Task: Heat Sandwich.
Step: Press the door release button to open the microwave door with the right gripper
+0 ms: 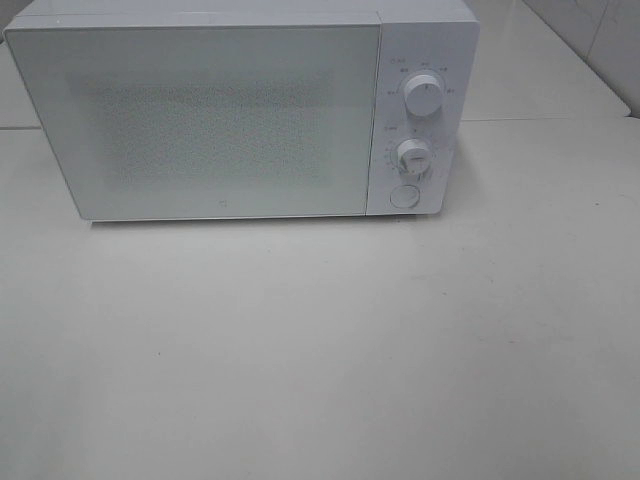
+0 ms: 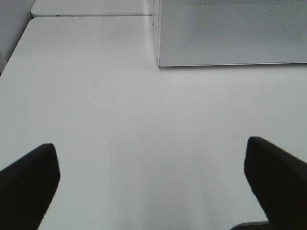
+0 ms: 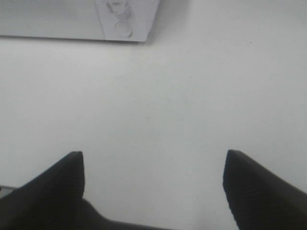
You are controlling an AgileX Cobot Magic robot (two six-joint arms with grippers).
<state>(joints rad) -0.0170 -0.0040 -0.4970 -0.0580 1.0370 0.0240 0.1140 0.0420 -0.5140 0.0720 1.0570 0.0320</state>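
The left gripper (image 2: 151,143) is held with its jaws spread wide and nothing is gripped between them; only bare white table (image 2: 120,96) is seen in the gap. The right gripper (image 3: 152,153) is likewise opened wide and empty over the same surface. Of each, only the dark fingertips (image 3: 72,167) are shown.

Beyond both, a white microwave (image 1: 200,120) is set on the table with its door (image 1: 60,120) shut. Two knobs (image 1: 424,96) and a round button (image 1: 403,195) are stacked on its right panel. A seam (image 2: 91,15) is seen beside it, where a second tabletop is butted on. Pale tiles (image 1: 600,40) are glimpsed in the far right corner.

The sandwich is shown in no view. The door's speckled window is too cloudy for anything inside to be made out, so its place cannot be told. The microwave's top is cut off.
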